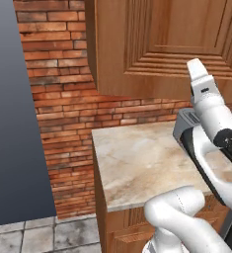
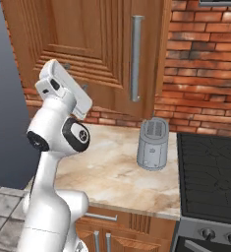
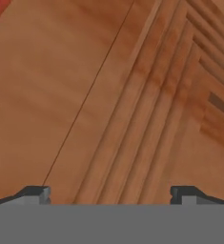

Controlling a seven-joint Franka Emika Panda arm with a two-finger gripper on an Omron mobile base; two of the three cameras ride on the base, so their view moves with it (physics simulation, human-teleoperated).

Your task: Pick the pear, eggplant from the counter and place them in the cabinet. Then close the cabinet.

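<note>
The claw is raised close in front of the grooved door of the cabinet, and its two dark fingertips are spread wide apart with nothing between them, so it is released. In the hand view, the raised-panel grooves of the warm-brown door are seen running diagonally just beyond the tips. The long grey bar handle is mounted upright near the right edge of the door, well to the side of the claw. Under the cabinet, the marbled bench is seen against the red brick wall. A grey toaster is placed on the bench near the wall, just beside the black stove top. Whether the door is fully shut is perhaps not clear from these angles.
</note>
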